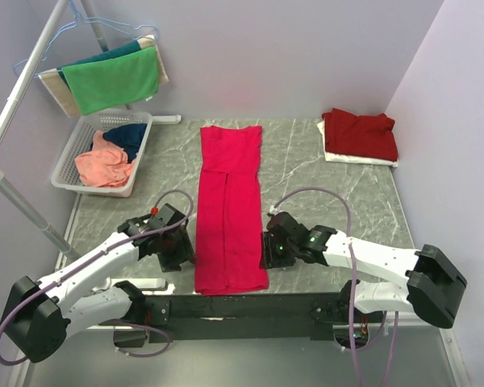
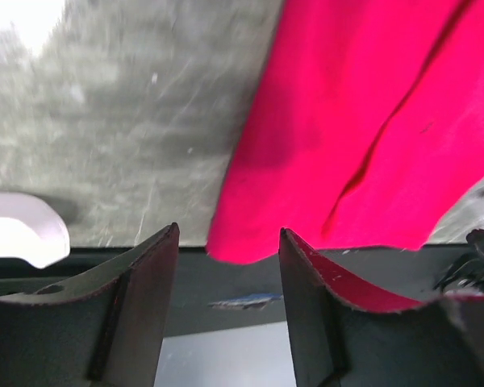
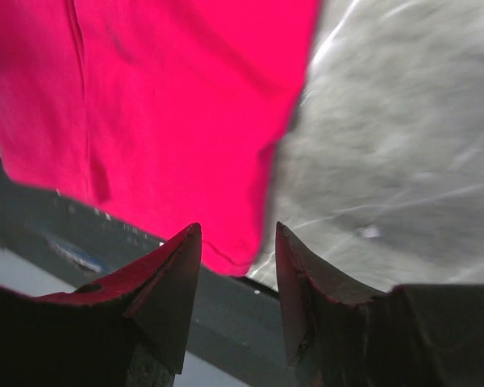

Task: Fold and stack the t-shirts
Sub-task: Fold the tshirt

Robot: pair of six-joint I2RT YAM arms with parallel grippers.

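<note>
**Both grippers moving near the near hem**

The left gripper [image 2: 228, 238] is at the near left corner of the pinkish-red t-shirt [image 1: 230, 210] and the right gripper [image 3: 238, 234] at its near right corner. Both have their jaws apart, nothing pinched. The shirt lies in a long strip down the table [image 1: 306, 161]. Further back – maroon t-shirt [image 1: 359, 133] folded far right, salmon t-shirt [image 1: 103, 165] and navy t-shirt [image 1: 129, 137] in the basket [image 1: 68, 173] far left.
</note>
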